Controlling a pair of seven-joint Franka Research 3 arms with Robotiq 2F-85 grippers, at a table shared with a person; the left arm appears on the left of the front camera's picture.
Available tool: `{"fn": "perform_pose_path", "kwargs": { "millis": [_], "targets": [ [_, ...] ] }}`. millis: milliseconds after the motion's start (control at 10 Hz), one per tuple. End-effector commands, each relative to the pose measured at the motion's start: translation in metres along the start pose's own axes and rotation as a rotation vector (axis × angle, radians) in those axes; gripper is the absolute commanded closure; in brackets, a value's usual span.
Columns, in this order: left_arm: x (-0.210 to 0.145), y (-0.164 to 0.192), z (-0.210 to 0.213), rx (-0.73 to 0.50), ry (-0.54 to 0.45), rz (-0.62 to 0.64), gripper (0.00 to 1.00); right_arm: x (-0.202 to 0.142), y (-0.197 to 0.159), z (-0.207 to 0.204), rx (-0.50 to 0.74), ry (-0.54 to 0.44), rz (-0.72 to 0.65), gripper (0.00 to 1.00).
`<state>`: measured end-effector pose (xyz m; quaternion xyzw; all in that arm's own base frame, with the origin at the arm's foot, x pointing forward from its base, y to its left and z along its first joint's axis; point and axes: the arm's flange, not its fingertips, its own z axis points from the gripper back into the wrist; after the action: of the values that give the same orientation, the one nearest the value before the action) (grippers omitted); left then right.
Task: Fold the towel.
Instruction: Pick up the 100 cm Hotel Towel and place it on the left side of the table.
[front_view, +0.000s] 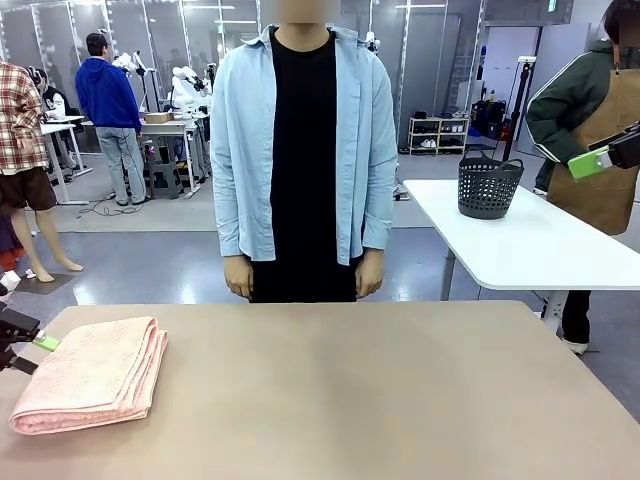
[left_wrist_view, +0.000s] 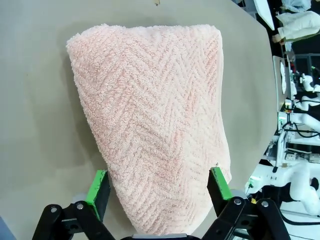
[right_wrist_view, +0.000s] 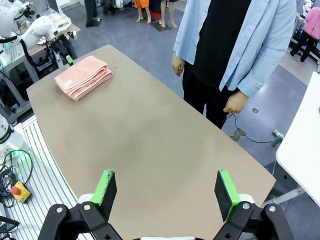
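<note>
front view: one folded towel (front_view: 92, 375) on table (front_view: 380, 400); two hands, left hand (left_wrist_view: 160, 192) and right hand (right_wrist_view: 167, 189), spread wide, empty.

In the front view the left gripper (front_view: 20, 345) is cut off by the picture's left edge, so its jaws cannot be judged there. In the left wrist view the towel (left_wrist_view: 155, 125) runs past the bottom edge, hiding its near end.

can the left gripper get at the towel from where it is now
Probably yes. The left gripper is open, its green pads either side of the folded towel at the near end, with nothing between them. In the front view it sits at the towel's left edge on the table.
</note>
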<state>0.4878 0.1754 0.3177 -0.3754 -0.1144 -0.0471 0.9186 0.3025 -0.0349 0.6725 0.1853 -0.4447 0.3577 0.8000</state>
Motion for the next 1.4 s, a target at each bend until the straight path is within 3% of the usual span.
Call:
{"fn": "perform_pose_path", "kwargs": {
  "millis": [0, 1300],
  "targets": [
    [0.0043, 0.0007, 0.0007, -0.005, 0.004, -0.003, 0.01, 0.0001, 0.0011, -0.0002, -0.005, 0.003, -0.001, 0.00],
    [0.0043, 0.0007, 0.0007, -0.005, 0.004, -0.003, 0.01, 0.0001, 0.0011, -0.0002, -0.005, 0.003, -0.001, 0.00]
  ]
}}
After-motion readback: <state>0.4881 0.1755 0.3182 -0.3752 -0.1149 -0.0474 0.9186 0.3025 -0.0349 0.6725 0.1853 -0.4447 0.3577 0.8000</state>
